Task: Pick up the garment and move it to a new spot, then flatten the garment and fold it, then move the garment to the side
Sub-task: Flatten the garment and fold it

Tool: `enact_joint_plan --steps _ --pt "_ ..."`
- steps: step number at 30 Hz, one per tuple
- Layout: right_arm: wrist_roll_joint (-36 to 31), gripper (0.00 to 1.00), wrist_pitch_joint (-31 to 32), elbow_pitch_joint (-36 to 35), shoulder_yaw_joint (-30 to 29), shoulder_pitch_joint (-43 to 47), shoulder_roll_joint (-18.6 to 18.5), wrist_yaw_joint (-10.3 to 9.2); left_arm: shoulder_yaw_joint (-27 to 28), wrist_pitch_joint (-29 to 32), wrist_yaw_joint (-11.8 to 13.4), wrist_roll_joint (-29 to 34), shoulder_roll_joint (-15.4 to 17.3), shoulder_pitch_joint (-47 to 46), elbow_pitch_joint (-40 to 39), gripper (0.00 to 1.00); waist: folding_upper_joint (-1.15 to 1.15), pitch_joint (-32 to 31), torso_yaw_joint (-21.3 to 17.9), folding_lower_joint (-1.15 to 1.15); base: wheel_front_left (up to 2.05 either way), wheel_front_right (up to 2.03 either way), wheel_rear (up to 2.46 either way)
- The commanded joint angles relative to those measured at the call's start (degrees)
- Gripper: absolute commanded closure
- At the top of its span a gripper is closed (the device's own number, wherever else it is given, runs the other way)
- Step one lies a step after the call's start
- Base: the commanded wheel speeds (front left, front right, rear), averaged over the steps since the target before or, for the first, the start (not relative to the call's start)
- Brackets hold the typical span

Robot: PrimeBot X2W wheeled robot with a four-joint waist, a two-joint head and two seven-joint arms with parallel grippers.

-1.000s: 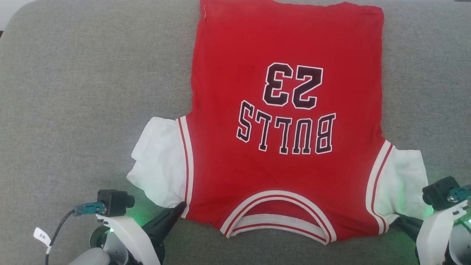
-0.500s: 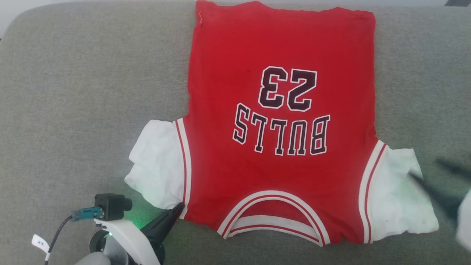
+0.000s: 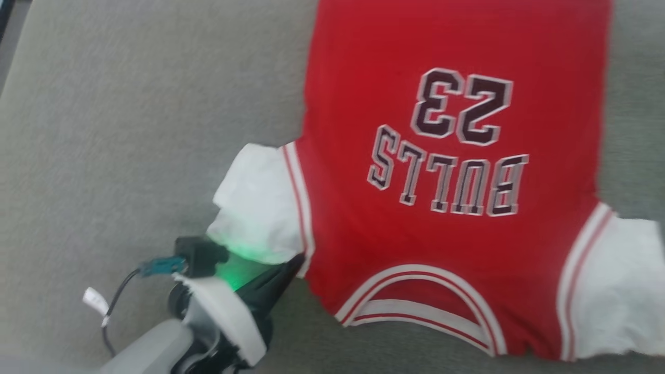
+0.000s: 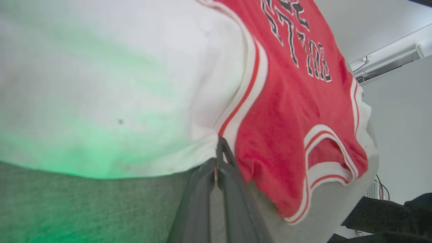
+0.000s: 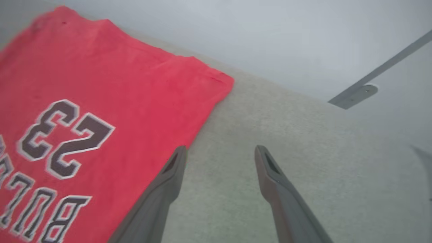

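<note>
- Left hand (image 3: 297, 261) is at the near left, fingers pressed together and pinching the garment (image 3: 447, 244) at its near-left corner, right where the striped trim (image 3: 301, 208) meets the white sleeve (image 3: 257, 208).
- Green glow (image 3: 236, 270) from that wrist spills onto the sleeve and the grey fabric surface (image 3: 130, 130) beside it.
- Right hand (image 5: 219, 152) has its fingers spread wide with nothing between them, over bare grey surface just off the garment's right edge. It's not touching down.
- Garment lies spread flat, red side up, neckline (image 3: 421, 306) toward the near edge, hem at the far side.
- Number 23 (image 3: 461, 106) and the BULLS letters (image 3: 447, 182) read upside down from the robot's side, number farther away than the letters.
- White sleeves poke out at both armholes, left and right.
</note>
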Motion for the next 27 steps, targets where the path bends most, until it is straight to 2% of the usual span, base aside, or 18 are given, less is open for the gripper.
enact_joint_plan --steps 1,6,13,19,24,25,26,27 --pt "-2.9 0.00 0.5 4.1 1.1 -4.6 -1.2 -0.10 -0.9 0.8 0.0 0.5 -2.0 -1.8 0.9 1.00 0.00 3.9 4.0 0.00 0.00 0.00 0.00" --pt "-8.7 0.00 0.7 17.9 3.2 -16.4 -2.3 -0.10 -3.0 1.1 -0.6 0.9 -5.6 -4.3 2.7 1.00 0.00 7.6 8.8 0.00 0.00 0.00 0.00" --pt "-14.2 0.00 4.4 33.2 2.7 -29.1 0.8 -0.10 -5.9 0.3 -0.5 1.0 -8.3 -6.5 5.2 1.00 0.00 11.1 11.8 0.00 0.00 0.00 0.00" --pt "-17.5 0.00 10.6 40.2 4.9 -32.9 3.1 -0.08 -8.1 -1.1 -0.4 -0.5 -8.5 -8.1 5.5 1.00 0.00 12.4 12.4 0.00 0.00 0.00 0.00" --pt "-16.2 0.00 15.6 41.6 7.8 -31.8 3.4 -0.05 -9.8 -2.4 -0.4 -1.7 -8.7 -9.0 5.9 1.00 0.00 12.5 12.1 0.00 0.00 0.00 0.00" --pt "-16.0 0.51 15.7 41.2 8.4 -31.6 2.9 -0.05 -10.1 -2.6 -0.4 -2.0 -8.7 -9.3 5.9 1.00 0.00 12.6 12.1 0.00 0.00 0.00 0.00" --pt "-15.9 0.86 15.3 40.6 8.7 -31.5 2.3 -0.05 -10.3 -3.0 -0.4 -2.2 -8.8 -9.6 6.0 1.00 0.00 12.7 12.0 0.00 0.00 0.00 0.00" --pt "-15.9 1.00 14.6 40.1 9.0 -31.3 1.5 -0.06 -10.5 -3.1 -0.4 -2.4 -8.8 -9.8 6.0 1.00 0.00 12.7 12.0 0.00 0.00 0.00 0.00"
